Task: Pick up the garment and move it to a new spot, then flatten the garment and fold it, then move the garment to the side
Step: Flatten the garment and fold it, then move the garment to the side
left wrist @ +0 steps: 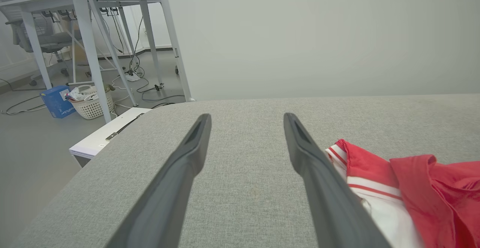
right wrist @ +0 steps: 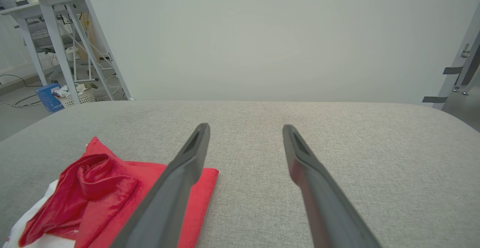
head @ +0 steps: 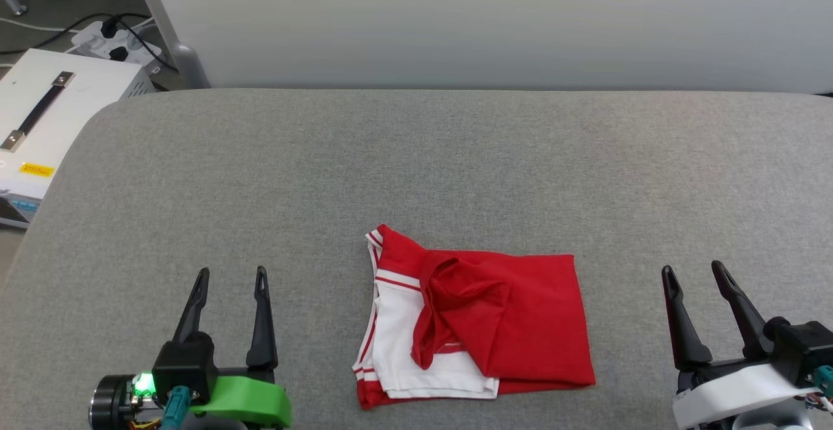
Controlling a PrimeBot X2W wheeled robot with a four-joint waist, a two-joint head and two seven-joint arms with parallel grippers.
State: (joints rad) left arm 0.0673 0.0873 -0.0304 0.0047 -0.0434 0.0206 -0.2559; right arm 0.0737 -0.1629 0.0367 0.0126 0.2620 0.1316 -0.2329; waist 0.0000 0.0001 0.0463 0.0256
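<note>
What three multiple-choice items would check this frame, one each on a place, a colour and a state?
1. Where does the garment lie?
A. On the grey surface, between the left gripper and the right gripper
B. Hanging from one gripper
C. On the floor

2. Which colours does the garment show?
A. Blue and yellow
B. Red and white
C. Black and green

3. How do the grippers stand?
A. Both open, holding nothing
B. Both shut on the garment
C. Left open, right shut on the garment

Answers: 1 A, the head view shows it lying loosely folded between them; 2 B, red body with a white sleeve; 3 A, the fingers are spread apart and clear of the cloth.
</note>
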